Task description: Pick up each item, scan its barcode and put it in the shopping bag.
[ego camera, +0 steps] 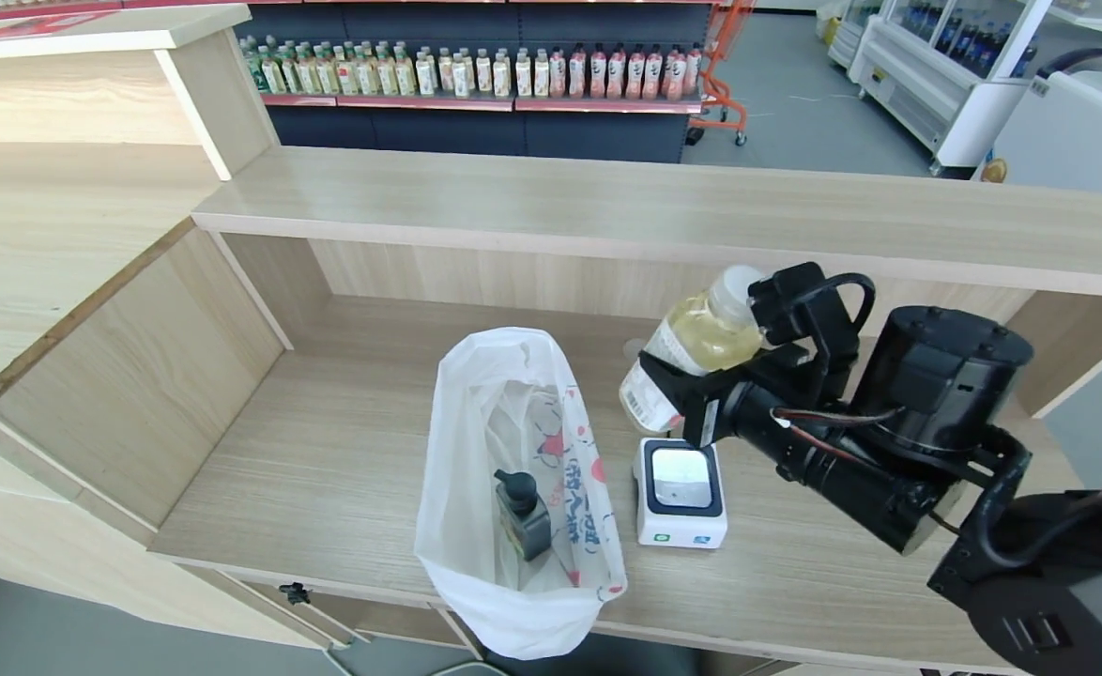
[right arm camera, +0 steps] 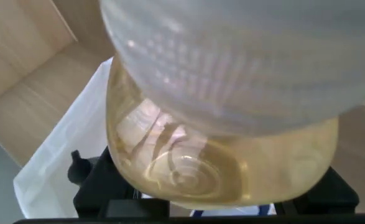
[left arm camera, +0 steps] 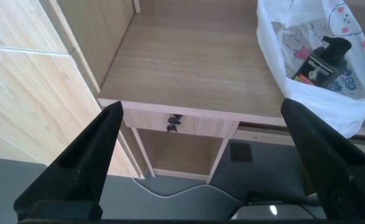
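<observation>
Gripping the bottle [ego camera: 694,343] round its middle with the right claw [ego camera: 726,353], tilted just above the scanner [ego camera: 680,490] beside the bag [ego camera: 476,422]. Probably heavyish, smooth, slippery plastic, so best squeezed mid-body, not the cap [ego camera: 734,286]. Holding nothing in the wide-open left claw [left arm camera: 201,111].

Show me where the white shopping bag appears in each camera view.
Head view: the bag stands at the counter's front edge, beside the scanner.
Left wrist view: the bag overhangs the counter edge.
Right wrist view: the bag lies behind the drink bottle.
Shared landmark: the wooden counter.
</observation>
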Controlling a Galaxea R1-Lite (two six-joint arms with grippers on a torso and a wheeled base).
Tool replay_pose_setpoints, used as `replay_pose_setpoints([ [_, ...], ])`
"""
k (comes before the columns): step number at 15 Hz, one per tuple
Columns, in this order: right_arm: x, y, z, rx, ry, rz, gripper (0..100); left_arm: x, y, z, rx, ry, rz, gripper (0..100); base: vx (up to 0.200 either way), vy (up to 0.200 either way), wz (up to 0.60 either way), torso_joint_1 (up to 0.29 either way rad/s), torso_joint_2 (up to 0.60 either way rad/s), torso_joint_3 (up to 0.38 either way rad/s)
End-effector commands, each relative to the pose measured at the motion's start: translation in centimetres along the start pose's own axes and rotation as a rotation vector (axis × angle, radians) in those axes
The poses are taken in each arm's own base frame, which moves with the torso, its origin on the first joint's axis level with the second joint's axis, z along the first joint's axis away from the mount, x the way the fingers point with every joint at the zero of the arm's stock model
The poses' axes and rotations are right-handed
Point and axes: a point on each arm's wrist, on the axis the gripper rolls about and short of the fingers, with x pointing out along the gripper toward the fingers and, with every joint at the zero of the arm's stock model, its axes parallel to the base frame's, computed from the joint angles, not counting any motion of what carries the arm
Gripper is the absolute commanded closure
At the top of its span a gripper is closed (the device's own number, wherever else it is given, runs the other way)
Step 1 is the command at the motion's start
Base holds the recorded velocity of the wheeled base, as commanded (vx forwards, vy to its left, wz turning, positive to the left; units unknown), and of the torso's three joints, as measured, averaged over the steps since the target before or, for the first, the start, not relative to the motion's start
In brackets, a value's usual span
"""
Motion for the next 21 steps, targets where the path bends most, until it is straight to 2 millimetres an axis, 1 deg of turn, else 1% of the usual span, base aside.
replay_pose_setpoints([
  [1, 1.3, 0.2, -1.0, 0.025, 0.01, 0.037, 100, 0.0, 0.0, 0.0, 0.0, -0.002, 0.001, 0, 0.0, 0.2, 0.0, -0.002, 0.01, 0.007],
  [2, 1.6, 0.4, -1.2, 0.04, 0.014, 0.071, 100, 0.0, 0.0, 0.0, 0.0, -0.002, 0.001, 0, 0.0, 0.2, 0.0, -0.012, 0.0, 0.002],
  [3, 1.9, 0.1, -1.8, 0.047, 0.027, 0.086, 100, 0.0, 0.0, 0.0, 0.001, -0.002, 0.001, 0, 0.0, 0.0, 0.0, 0.0, 0.0, 0.0],
  [6, 3.2, -1.7, -3.6, 0.047, 0.061, 0.092, 100, 0.0, 0.0, 0.0, 0.003, -0.002, 0.001, 0, 0.0, 0.0, 0.0, 0.0, 0.0, 0.0],
  [7, 4.1, -2.5, -4.3, 0.056, 0.063, 0.094, 100, 0.0, 0.0, 0.0, 0.004, -0.002, 0.001, 0, 0.0, 0.0, 0.0, 0.0, 0.0, 0.0],
  [9, 5.1, -2.8, -5.0, 0.093, 0.05, 0.107, 100, 0.0, 0.0, 0.0, 0.004, -0.002, 0.001, 0, 0.0, 0.0, 0.0, 0.0, 0.0, 0.0],
  [10, 5.8, -3.0, -5.8, 0.118, 0.06, 0.119, 100, 0.0, 0.0, 0.0, 0.004, -0.002, 0.001, 0, 0.0, 0.0, 0.0, 0.0, 0.0, 0.0],
  [13, 6.5, -2.9, -7.1, 0.18, 0.089, 0.145, 100, 0.0, 0.0, 0.0, 0.004, -0.002, 0.001, 0, 0.0, 0.0, 0.0, 0.0, 0.0, 0.0],
  [16, 6.9, -2.9, -8.3, 0.188, 0.086, 0.155, 100, 0.0, 0.0, 0.0, 0.012, -0.002, 0.001, 0, 0.0, 0.0, 0.0, 0.0, 0.0, 0.0],
  [18, 6.9, -2.7, -8.6, 0.196, 0.093, 0.16, 100, 0.0, 0.0, 0.0, 0.014, -0.002, 0.001, 0, 0.0, 0.0, 0.0, 0.0, 0.0, 0.0],
  [20, 6.9, -2.5, -9.5, 0.198, 0.118, 0.161, 100, 0.0, 0.0, 0.0, 0.014, -0.002, 0.001, 0, 0.0, 0.0, 0.0, 0.0, 0.0, 0.0],
  [21, 6.9, -2.5, -10.4, 0.192, 0.129, 0.158, 100, 0.0, 0.0, 0.0, 0.014, -0.002, 0.001, 0, 0.0, 0.0, 0.0, 0.0, 0.0, 0.0],
])
